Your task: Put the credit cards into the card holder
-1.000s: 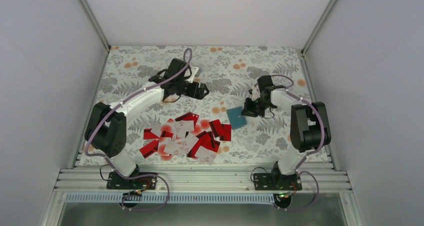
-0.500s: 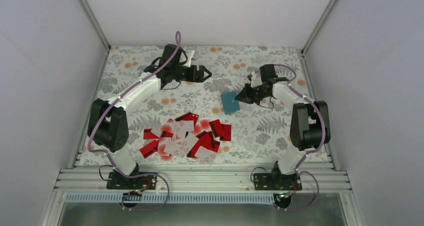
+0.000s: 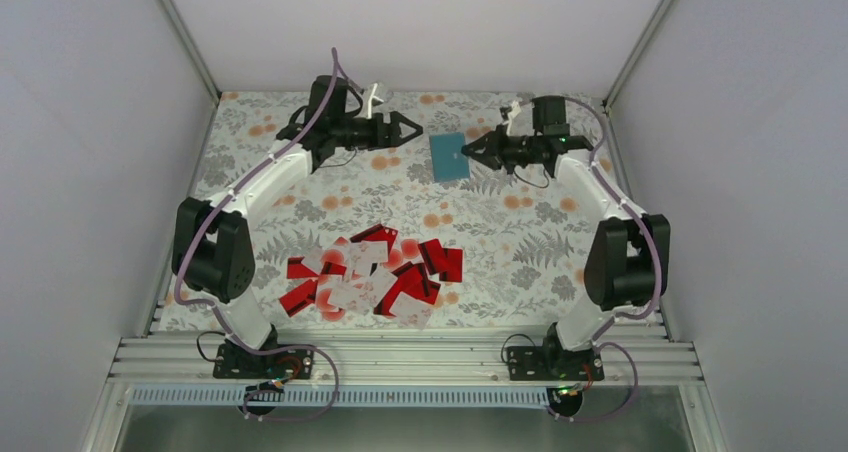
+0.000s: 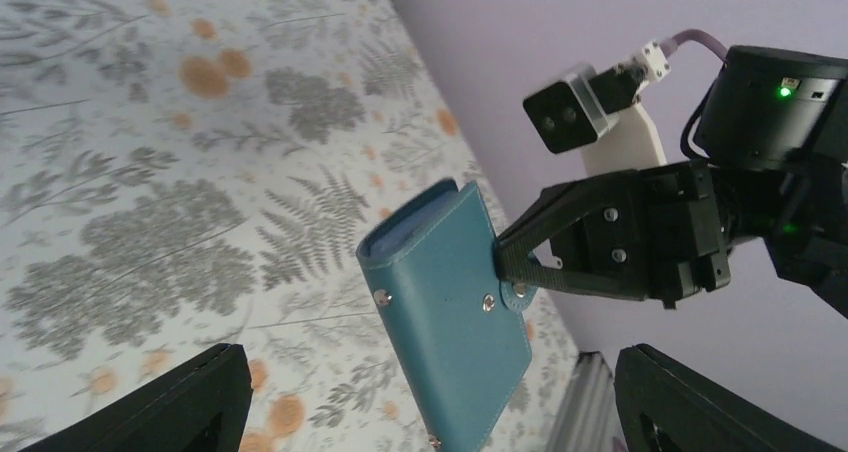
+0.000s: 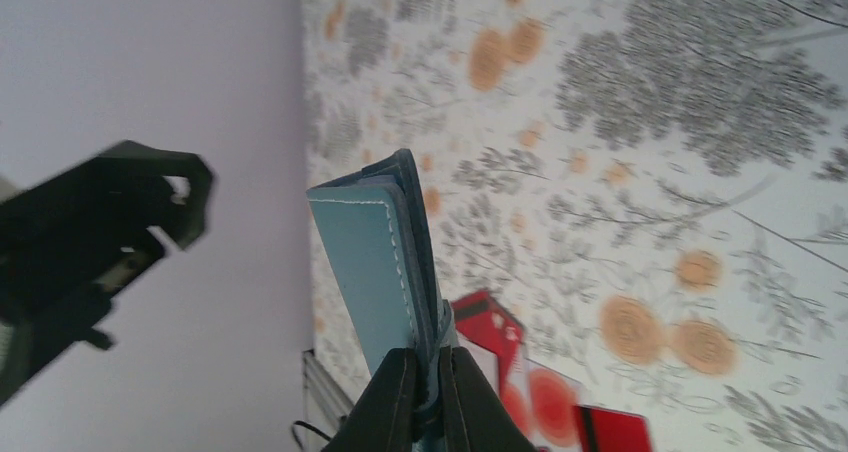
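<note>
- Right hand (image 3: 470, 154) is clamped shut on the holder (image 3: 449, 156), pinching it at the edge that carries the clasp tab, fingertips pressed together on the leather.
- Held this way, the holder hangs in the air over the far part of the desk (image 3: 520, 242), just left of the right hand and between the two hands.
- It is folded, teal outside, with small round studs along one side. At one end the fold gapes a little and a paler blue shows inside.
- On the other side, the left hand (image 3: 412, 129) points right toward the holder with its jaws spread wide and nothing between them. It is just beside the holder's left edge but not touching it.
- From the left wrist, the left fingers (image 4: 170, 412) sit at the bottom corners of the view, with the holder and the right hand farther off between them.
- Down at the near middle of the desk, the cards (image 3: 370, 272) lie in a loose, overlapping heap, red ones with a dark stripe mixed with white ones bearing a red spot.
- That heap is well apart from the holder and from both hands.
</note>
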### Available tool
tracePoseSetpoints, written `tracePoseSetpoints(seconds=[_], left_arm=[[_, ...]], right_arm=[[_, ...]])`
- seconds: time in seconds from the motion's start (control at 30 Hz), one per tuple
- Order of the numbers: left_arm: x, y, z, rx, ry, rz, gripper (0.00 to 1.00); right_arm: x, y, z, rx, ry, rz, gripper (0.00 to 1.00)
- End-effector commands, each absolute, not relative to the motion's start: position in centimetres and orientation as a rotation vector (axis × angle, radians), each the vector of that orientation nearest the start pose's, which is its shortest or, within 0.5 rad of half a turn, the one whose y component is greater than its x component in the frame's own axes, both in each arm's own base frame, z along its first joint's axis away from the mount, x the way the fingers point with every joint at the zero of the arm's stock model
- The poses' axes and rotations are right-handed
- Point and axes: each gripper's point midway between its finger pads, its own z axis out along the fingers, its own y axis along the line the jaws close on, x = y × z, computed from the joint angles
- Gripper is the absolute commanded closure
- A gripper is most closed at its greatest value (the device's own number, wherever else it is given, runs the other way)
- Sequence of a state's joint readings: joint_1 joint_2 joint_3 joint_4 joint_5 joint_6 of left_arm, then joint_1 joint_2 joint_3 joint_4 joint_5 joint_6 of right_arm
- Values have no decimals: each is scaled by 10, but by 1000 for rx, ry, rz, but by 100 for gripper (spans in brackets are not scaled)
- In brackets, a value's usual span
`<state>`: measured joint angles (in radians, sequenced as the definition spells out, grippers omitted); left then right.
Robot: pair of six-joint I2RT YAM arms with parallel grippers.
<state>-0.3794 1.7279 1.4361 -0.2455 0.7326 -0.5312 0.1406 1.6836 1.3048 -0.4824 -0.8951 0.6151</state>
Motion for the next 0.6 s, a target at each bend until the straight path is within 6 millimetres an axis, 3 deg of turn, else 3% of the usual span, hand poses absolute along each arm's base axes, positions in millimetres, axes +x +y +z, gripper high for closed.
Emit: tracePoseSetpoints(seconds=[0.0,0.17,0.37,0.57], left_arm=[[396,-299,305,406,2056,-1467,10],[395,-310,313,464,2015,-1519,13],[392,-329,329,542,1951,-1570,22],[403,-346,322,514,1956,-1619,54]], right_arm=[[396,201,280,37,2285,1560,96],[398,205,314,-26,2197,1610,96],[396,212,341,-110,2136,1648,96],[391,216,352,-204,2103,1665,96]])
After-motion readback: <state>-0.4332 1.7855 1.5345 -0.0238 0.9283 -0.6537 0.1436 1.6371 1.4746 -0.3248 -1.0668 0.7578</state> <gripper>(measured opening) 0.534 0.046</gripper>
